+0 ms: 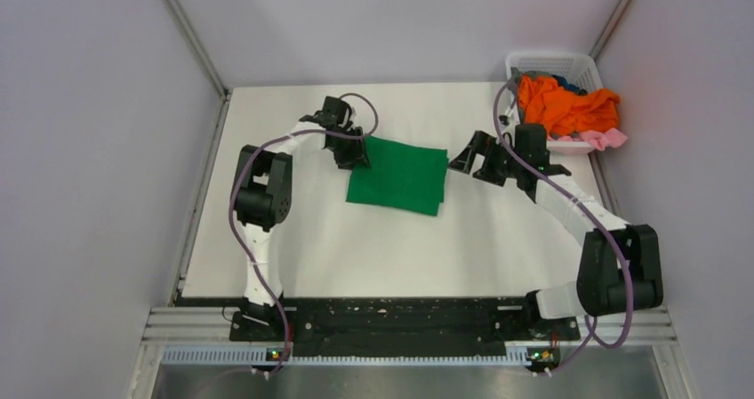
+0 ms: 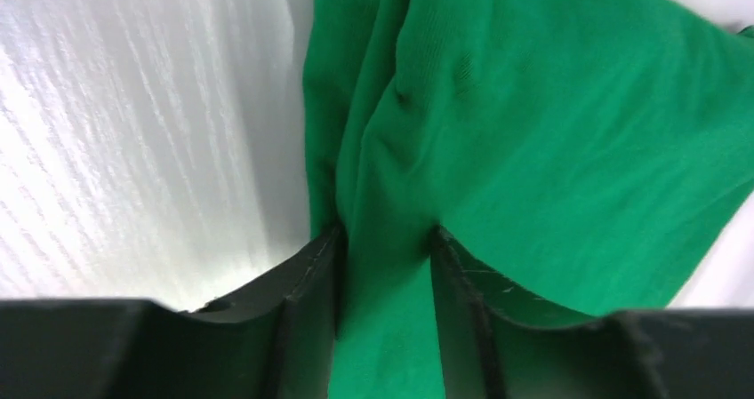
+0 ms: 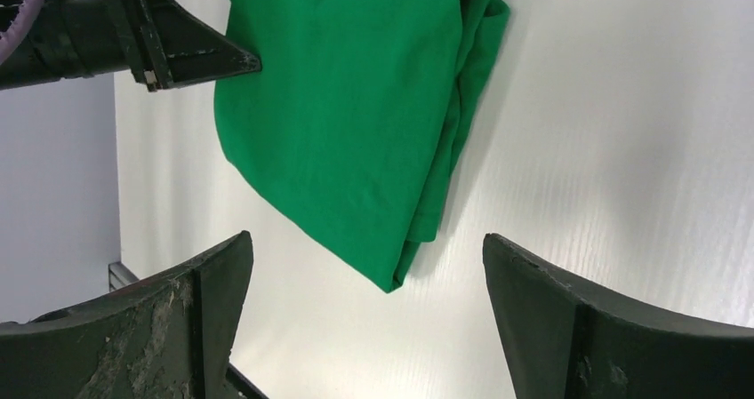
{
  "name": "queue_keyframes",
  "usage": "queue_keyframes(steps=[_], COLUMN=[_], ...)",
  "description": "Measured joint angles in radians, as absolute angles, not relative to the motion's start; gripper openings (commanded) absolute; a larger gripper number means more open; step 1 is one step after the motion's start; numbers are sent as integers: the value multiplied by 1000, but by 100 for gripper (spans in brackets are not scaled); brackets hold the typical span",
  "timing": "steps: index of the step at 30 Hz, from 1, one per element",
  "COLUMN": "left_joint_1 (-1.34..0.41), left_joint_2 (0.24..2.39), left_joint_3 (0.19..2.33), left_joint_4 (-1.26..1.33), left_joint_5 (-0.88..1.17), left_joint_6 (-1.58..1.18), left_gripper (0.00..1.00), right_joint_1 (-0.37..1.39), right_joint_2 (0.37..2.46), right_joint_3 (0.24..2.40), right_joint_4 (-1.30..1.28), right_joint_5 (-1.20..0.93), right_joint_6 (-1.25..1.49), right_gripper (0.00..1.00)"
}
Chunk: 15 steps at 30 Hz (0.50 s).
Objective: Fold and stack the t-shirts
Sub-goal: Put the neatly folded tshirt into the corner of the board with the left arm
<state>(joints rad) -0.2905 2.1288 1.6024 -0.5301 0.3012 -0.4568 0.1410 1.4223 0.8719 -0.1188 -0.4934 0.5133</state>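
A bright green t-shirt (image 1: 400, 177) lies folded into a rectangle on the white table. My left gripper (image 1: 349, 157) is at the middle of its left edge, closing on a fold of the green cloth (image 2: 384, 310). My right gripper (image 1: 474, 161) is open and empty just off the shirt's far right corner; the shirt also shows in the right wrist view (image 3: 356, 115), ahead of my spread fingers (image 3: 213, 283). An orange t-shirt (image 1: 569, 106) lies heaped in the white basket (image 1: 551, 61) at the far right, with pink cloth (image 1: 605, 139) hanging over its rim and blue cloth (image 1: 571, 84) behind.
The basket stands in the far right corner against the wall. Grey walls enclose the table on the left, back and right. A black rail (image 1: 400, 315) runs along the near edge by the arm bases.
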Motion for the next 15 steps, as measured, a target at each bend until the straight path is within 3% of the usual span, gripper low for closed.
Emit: queue_keyframes(steps=[2, 4, 9, 15], left_joint_1=[-299, -304, -316, -320], left_joint_2=[2146, 2155, 2180, 2235], left_joint_3=[1608, 1618, 1676, 1836], left_joint_4=[-535, -544, -605, -751], left_joint_5=[299, 290, 212, -121], left_joint_6=[-456, -453, -457, -448], left_gripper=[26, 2, 0, 0], right_joint_1=[141, 141, 141, 141], right_joint_2=[1381, 1345, 1288, 1283], right_joint_3=[862, 856, 837, 825], right_joint_4=[-132, -144, -156, -180], right_joint_5=[-479, -464, -431, -384], right_joint_6=[505, 497, 476, 443], right_gripper=[99, 99, 99, 99])
